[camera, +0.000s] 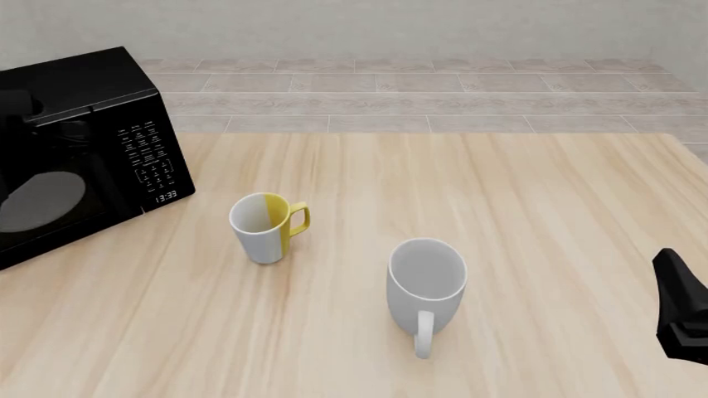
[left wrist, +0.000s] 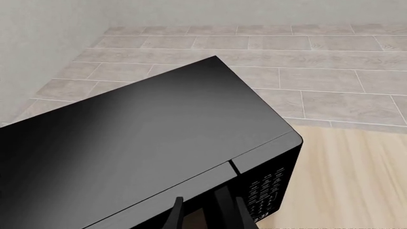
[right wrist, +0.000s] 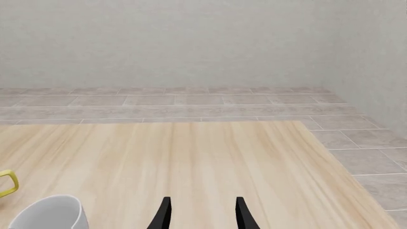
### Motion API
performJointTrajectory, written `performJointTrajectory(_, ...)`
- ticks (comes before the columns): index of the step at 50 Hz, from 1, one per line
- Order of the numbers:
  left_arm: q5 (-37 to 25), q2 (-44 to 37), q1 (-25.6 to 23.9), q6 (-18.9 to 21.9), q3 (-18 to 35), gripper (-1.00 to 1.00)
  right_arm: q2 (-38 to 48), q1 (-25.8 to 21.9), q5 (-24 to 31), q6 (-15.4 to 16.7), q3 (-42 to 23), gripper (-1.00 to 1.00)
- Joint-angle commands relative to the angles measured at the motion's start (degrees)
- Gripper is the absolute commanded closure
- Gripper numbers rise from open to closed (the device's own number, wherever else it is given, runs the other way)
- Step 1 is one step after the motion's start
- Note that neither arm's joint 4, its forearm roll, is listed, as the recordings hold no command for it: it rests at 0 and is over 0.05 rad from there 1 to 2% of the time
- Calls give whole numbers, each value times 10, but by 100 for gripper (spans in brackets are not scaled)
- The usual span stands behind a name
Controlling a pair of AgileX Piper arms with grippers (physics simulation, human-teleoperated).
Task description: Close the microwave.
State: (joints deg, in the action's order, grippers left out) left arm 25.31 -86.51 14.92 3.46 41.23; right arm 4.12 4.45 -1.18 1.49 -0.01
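Observation:
The microwave point(camera: 89, 141) is a large glossy black box at the table's far left, keypad and clock on the right of its front. Its door with the dark window looks flush with the front. In the left wrist view I look down over the microwave point(left wrist: 146, 138) top. My left gripper point(left wrist: 200, 202) is right at the upper front edge beside the keypad, with a small gap between its fingers and nothing held. In the front view the left arm blends into the black box. My right gripper point(right wrist: 201, 212) is open and empty over the table's near right point(camera: 677, 286).
A white mug with a yellow side and handle point(camera: 265, 228) stands right of the microwave. A larger white mug point(camera: 426, 282) stands nearer the front, its rim point(right wrist: 47, 212) showing in the right wrist view. The wooden table ends at a tiled floor.

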Motion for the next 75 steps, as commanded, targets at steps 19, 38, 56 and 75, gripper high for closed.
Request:
performJointTrajectory(19, -1, -96, 1, 43, 100, -100, -5, 2, 7, -3, 0, -100)
performJointTrajectory(38, 29, 78, -38, 25, -60, -100, -7, 0, 11, -5, 0, -100)
performJointTrajectory(56, -28, 294, -80, -2, -181, -100, -1, -3, 4, -5, 0, -100)
performJointTrajectory(75, -185, 550, -115, -45, -241, -100, 11, -5, -12, -3, 0, -100)
